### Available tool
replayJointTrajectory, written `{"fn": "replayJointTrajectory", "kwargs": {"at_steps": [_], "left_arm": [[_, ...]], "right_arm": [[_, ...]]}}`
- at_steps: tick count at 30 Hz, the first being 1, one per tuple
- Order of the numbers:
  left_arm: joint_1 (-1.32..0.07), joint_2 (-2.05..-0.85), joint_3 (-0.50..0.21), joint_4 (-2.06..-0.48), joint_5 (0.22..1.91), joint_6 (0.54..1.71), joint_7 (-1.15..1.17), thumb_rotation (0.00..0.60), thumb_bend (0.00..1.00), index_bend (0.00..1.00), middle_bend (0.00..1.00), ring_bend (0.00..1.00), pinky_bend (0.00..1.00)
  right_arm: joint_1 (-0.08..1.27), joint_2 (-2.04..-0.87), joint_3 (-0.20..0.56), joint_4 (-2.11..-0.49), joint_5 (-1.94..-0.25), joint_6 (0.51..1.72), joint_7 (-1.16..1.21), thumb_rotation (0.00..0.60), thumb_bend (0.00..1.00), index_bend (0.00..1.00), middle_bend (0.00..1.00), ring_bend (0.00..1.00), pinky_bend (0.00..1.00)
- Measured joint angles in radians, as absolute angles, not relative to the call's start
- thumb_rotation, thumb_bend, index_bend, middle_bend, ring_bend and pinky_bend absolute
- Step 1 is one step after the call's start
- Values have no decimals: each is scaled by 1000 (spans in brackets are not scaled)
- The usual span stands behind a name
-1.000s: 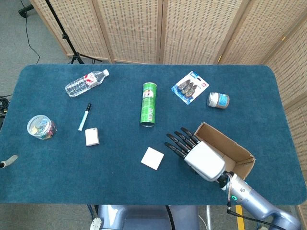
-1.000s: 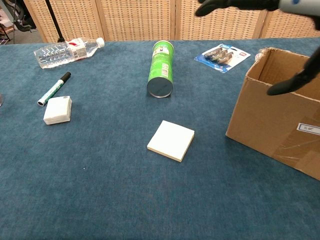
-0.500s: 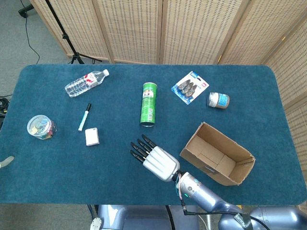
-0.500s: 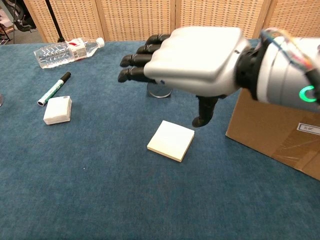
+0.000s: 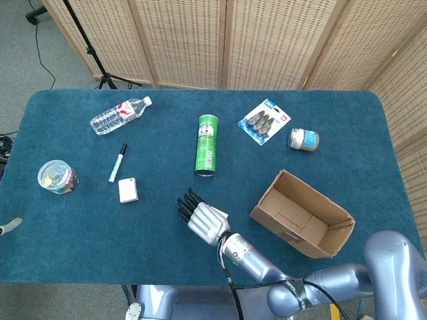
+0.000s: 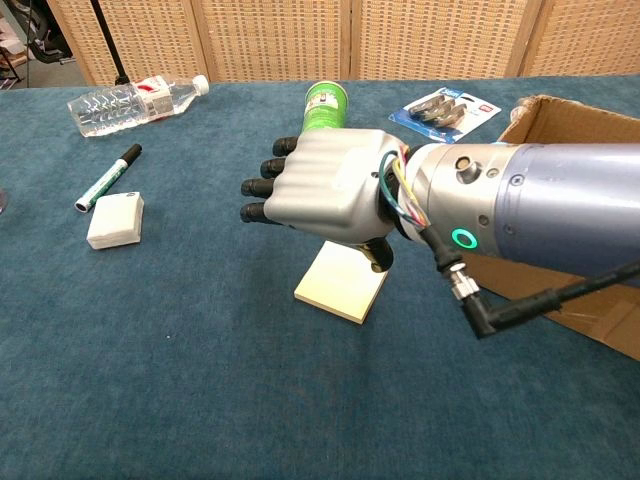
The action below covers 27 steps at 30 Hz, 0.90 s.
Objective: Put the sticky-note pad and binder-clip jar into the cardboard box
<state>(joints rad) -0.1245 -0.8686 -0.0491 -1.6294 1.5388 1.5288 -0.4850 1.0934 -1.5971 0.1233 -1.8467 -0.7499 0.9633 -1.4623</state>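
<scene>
1. Sticky-note pad (image 6: 340,283), a pale yellow square block with crisp edges, lies flat on the blue felt-like worktop (image 5: 120,240), near the middle front.
2. The right hand (image 6: 320,188), a smooth grey shell with ribbed knuckles and black fingers (image 6: 262,188), hovers directly above the pad; its fingers are stretched out and hold nothing, while the thumb tip reaches down close to the pad's far edge.
3. The binder-clip jar (image 5: 57,177), a clear round tub of multicoloured clips, stands at the far left of the worktop, well apart from the pad.
4. The cardboard box (image 5: 301,213), plain brown with open flaps, sits to the right of the pad.
5. The left hand (image 5: 10,225) shows only as a grey sliver at the left edge; its state cannot be told.
</scene>
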Motion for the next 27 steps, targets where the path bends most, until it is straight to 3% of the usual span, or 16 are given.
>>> {"fn": "replayJointTrajectory", "kwargs": {"at_steps": [18, 27], "left_arm": [[-145, -873, -53, -1652, 1540, 1482, -434, 600, 0, 0, 0, 0, 0], [-150, -873, -55, -1653, 1536, 1468, -428, 600, 0, 0, 0, 0, 0]], "right_arm": [[1127, -1499, -7, -1720, -1116, 805, -1156, 600, 0, 3, 0, 0, 0], [1137, -1513, -48, -1638, -1118, 759, -1106, 600, 0, 3, 0, 0, 0]]}}
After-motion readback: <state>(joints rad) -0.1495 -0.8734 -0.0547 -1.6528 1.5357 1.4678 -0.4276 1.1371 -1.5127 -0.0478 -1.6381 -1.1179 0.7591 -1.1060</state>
